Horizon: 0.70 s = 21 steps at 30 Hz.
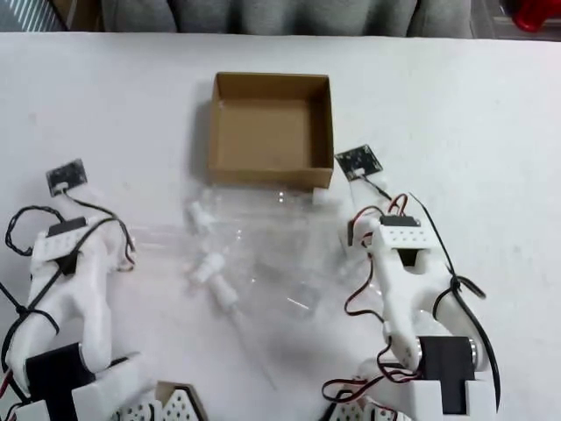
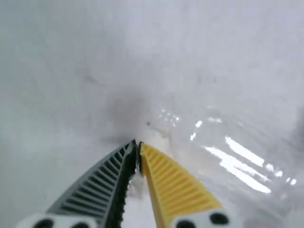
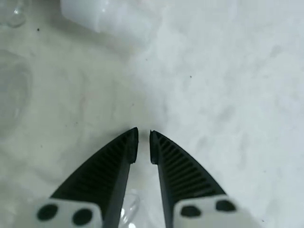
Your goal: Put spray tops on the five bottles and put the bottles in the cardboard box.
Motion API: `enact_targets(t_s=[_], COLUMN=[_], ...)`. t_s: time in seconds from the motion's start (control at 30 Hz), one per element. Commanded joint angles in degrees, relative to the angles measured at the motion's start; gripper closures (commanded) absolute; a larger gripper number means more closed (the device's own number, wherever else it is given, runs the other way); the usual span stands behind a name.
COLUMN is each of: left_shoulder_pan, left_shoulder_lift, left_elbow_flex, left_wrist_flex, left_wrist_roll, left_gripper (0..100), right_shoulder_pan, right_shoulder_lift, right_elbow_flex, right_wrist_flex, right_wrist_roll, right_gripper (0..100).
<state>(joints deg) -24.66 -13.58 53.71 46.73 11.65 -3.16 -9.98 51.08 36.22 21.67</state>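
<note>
Nearest, at 8 o'clock, my left gripper [image 2: 138,149] is clenched tip to tip on nothing, low over the table [image 1: 456,105], with a clear bottle [image 2: 237,159] glinting just beside it. At 4 o'clock my right gripper [image 3: 143,137] is all but closed, with only a thin slit between its empty fingers. Ahead of it lies what I take for a white spray top [image 3: 107,16].

Between the arms, at the centre, the bottles [image 1: 263,254] lie tumbled together, uncapped as far as I can tell. The spray tops [image 1: 207,268] are scattered among them, one trailing its tube toward 6. Just beyond the heap, at 12, the box [image 1: 272,123] stands open and empty.

I'd open both grippers first. One should pin a bottle by its body, and the other should take a top by its collar and feed the tube straight down the neck. Clear plastic will likely slip.

Bare table lies at 9 and 3 for working. The heap crowds the box's near wall, so I'd enter from above.
</note>
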Motion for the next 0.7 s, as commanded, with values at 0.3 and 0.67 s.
enact_targets(t_s=[0.3,0.67], left_shoulder_pan=[5.5,9.7], left_shoulder_lift=[-3.3,-7.3], left_elbow_flex=[-3.2,-6.0], left_wrist_flex=[-11.0,0.5], left_wrist_roll=[13.5,16.3], left_gripper=[98,82], right_shoulder_pan=[-0.7,-0.8], right_shoulder_lift=[-0.2,-0.2], right_elbow_flex=[-2.6,-2.7], right_wrist_flex=[-0.7,-0.9], right_wrist_roll=[0.7,3.5], right_gripper=[98.1,98.1])
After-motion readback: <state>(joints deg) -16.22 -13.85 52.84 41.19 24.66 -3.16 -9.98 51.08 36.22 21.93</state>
